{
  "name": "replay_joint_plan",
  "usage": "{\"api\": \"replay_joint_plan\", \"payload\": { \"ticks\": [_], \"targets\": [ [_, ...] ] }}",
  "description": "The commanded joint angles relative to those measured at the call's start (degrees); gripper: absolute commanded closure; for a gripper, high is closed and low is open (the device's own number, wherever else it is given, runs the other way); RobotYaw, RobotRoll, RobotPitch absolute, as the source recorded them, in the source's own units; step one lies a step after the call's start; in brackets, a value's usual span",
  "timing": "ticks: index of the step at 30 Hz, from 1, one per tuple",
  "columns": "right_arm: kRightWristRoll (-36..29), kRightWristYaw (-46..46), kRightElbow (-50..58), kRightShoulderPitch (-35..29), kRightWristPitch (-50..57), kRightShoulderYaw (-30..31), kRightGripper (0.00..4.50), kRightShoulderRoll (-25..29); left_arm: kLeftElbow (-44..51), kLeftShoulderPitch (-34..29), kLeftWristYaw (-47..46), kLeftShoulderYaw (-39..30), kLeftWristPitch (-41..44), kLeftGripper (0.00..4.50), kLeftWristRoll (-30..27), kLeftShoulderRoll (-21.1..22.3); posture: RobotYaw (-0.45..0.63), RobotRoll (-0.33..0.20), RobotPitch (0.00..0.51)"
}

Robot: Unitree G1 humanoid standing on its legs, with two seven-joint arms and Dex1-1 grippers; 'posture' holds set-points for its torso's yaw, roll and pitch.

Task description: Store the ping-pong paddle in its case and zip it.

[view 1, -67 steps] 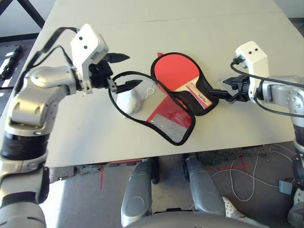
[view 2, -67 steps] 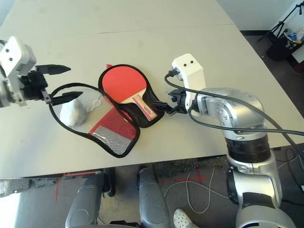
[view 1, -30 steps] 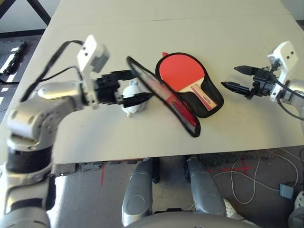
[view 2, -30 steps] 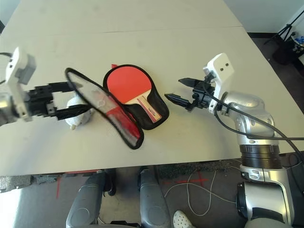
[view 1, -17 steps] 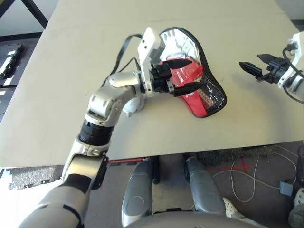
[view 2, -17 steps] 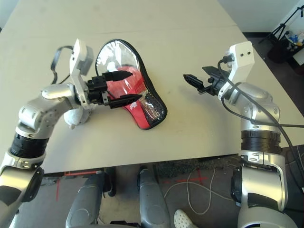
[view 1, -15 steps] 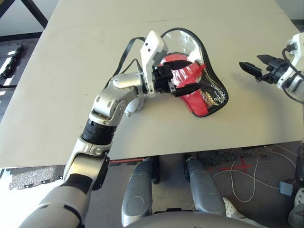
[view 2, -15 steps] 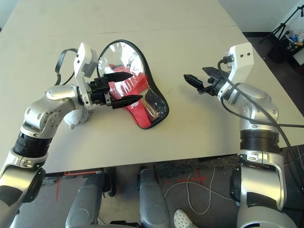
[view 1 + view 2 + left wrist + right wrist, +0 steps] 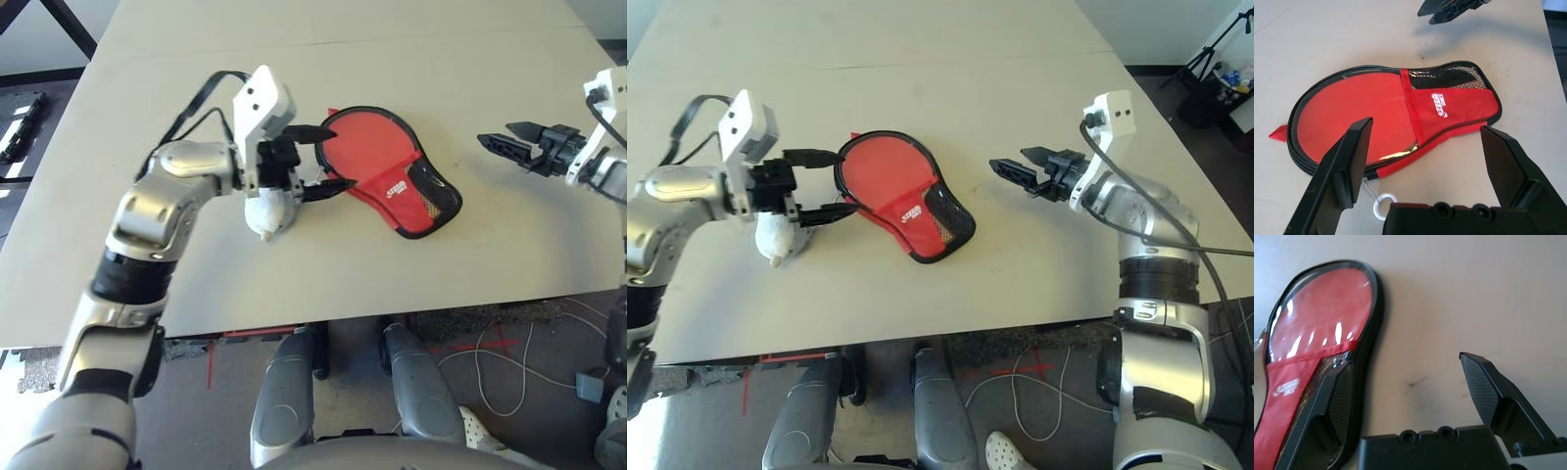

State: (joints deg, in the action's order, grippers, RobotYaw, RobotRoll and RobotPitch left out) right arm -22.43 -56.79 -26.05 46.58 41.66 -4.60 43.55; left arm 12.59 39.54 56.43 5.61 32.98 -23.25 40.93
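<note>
Red case [image 9: 384, 172] now folded shut (seemingly unzipped).

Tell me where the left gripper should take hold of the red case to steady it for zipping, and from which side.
Probably the round end of the case, at its black rim nearest the left gripper, coming in low from the robot's left. The case lies flat and folded shut, so only its thin edge offers a pinch, and those open fingers already hover above that rim beside the white plush toy.
</note>
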Motion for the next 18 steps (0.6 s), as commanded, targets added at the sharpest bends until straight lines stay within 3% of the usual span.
{"api": "replay_joint_plan", "payload": {
  "ticks": [1, 18],
  "targets": [
    [0.73, -2.75, 2.37, -0.82, 4.24, 3.96, 0.03, 0.4, 3.31, -1.39, 0.63, -1.39, 2.27, 0.0, -1.61, 1.66, 0.04, 0.0, 0.274],
    [0.64, -2.65, 7.1, -3.76, 11.74, 9.1, 0.03, -4.75, 7.64, -1.59, 0.51, -2.49, 8.57, 0.0, -3.87, 5.56, 0.05, 0.0, 0.281]
  ]
}}
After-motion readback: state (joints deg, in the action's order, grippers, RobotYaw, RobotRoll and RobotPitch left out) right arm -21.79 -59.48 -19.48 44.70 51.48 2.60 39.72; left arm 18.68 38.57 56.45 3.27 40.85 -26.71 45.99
